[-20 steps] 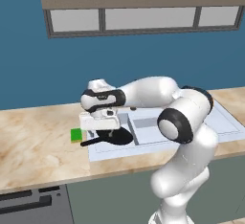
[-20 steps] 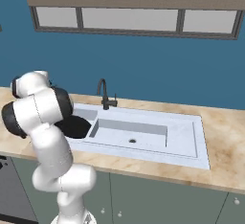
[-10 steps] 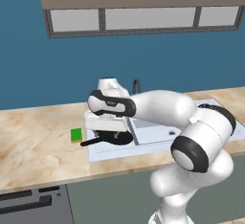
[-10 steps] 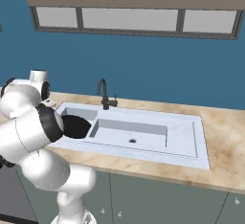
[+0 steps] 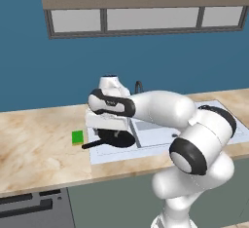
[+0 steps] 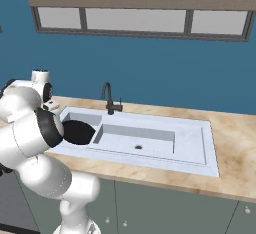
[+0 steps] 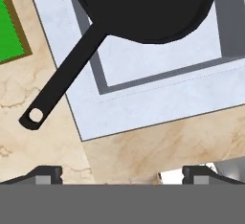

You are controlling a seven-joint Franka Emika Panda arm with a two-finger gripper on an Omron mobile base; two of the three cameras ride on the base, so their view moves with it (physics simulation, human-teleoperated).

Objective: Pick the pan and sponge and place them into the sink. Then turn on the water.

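1. Left base view: the pan [image 5: 115,138] sat in the left basin of the sink [image 5: 160,142], with its handle [image 5: 92,145] running out over the rim onto the counter [image 5: 39,144]. It looked too wide to lie fully inside, hence the overhang. The end effector [image 5: 108,126] hovered just above the pan with nothing in it; the jaws showed below the hand body from this side. The sponge [image 5: 77,137] lay flat on the counter just beside the sink's left rim, apart from the handle. My read: pan placed, sponge was the next pick, and the arm sat over that end for that reason.

2. Right base view: the pan [image 6: 76,132] was a dark disc in the basin nearest the arm. The black gooseneck faucet [image 6: 108,97] stood at the back rim, between the basins. No stream from it, so the water was not on. The right basin's drain [image 6: 138,147] was bare. The arm's own links blocked the hand here.

3. Hand view: the camera looked straight down. The pan [image 7: 143,5] was at the top, and its handle [image 7: 67,77] crossed the sink [image 7: 158,103] rim diagonally, with the hanging hole at its tip over the counter [image 7: 139,153]. The sponge [image 7: 8,31] was at the left edge, its yellowish underside showing as a border. The end effector [image 7: 122,173] had its fingertips set wide apart, open and empty.

4. Writing: no brands, labels or legible text in any view.
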